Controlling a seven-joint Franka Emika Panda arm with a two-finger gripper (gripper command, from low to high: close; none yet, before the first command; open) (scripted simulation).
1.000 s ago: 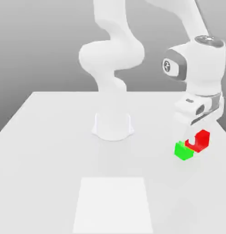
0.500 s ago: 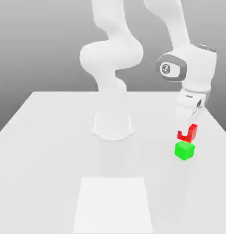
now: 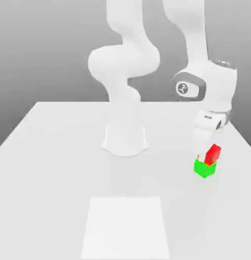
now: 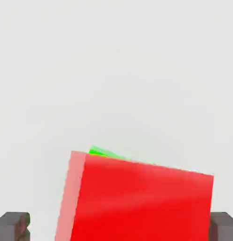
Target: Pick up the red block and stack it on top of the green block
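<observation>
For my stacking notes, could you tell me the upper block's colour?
Red, sitting on the green block; clearest in the exterior view.

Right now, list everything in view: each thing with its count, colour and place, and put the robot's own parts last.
red block: one, bright red, sitting tilted on top of the green block, near the exterior view's right edge of the table.
green block: one, bright green, on the table under the red block; in the hand view a sliver of it peeks out behind the red block.
table: one, white, carrying both blocks and the arm's base.
floor patch: one, paler white rectangle on the table's near side.
arm: one, white, base at the table's middle, reaching over to the blocks.
end effector: one, white with dark fingertips, directly above the red block, open.
</observation>
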